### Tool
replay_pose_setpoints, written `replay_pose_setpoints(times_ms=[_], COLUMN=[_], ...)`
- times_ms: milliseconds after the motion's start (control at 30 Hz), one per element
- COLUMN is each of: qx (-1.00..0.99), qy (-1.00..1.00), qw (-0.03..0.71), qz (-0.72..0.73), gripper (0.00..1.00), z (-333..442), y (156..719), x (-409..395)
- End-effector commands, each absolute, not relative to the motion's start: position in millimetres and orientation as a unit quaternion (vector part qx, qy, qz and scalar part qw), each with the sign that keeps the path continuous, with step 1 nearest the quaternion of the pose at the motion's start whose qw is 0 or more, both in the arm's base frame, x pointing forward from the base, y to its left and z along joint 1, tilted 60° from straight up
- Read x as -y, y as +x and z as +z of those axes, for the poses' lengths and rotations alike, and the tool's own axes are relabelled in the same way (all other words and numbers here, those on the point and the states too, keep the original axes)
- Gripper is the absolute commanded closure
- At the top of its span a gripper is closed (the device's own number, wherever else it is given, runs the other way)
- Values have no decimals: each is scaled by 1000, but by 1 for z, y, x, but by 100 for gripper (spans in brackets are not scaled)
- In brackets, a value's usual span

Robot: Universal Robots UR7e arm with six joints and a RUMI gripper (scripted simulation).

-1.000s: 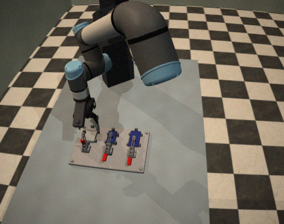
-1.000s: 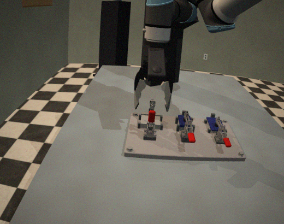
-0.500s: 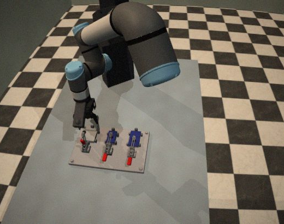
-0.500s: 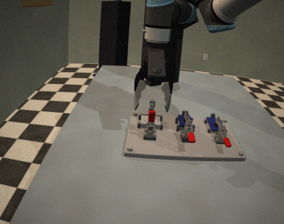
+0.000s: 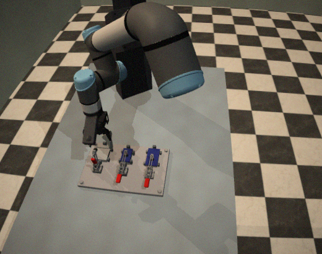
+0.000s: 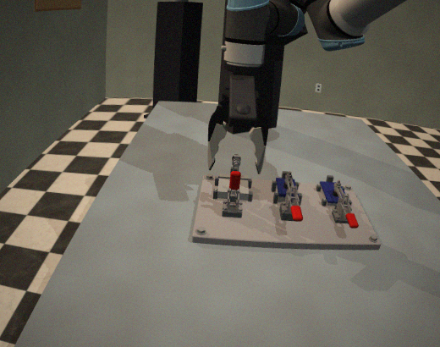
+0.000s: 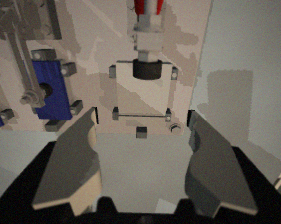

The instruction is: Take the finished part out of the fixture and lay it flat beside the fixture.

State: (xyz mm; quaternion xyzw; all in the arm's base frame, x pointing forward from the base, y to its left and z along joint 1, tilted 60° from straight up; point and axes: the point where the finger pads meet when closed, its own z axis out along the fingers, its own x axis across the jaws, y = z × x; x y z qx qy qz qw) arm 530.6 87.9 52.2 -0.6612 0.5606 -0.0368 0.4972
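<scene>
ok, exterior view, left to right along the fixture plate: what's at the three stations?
Opened toggle clamp with its red handle upright over the pale finished part → first clamped blue blank → second clamped blue blank. The open gripper hangs above the left station.
</scene>
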Motion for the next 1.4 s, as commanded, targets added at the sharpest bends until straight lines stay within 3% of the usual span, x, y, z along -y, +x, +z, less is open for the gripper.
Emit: replay_pose_setpoints(times_ms=[0, 1367], qx=[-561, -561], qy=[-661, -661], qw=[497, 497], qz=[-37, -37], gripper=[41, 41], z=[52, 42], y=[531, 544], x=[-88, -100])
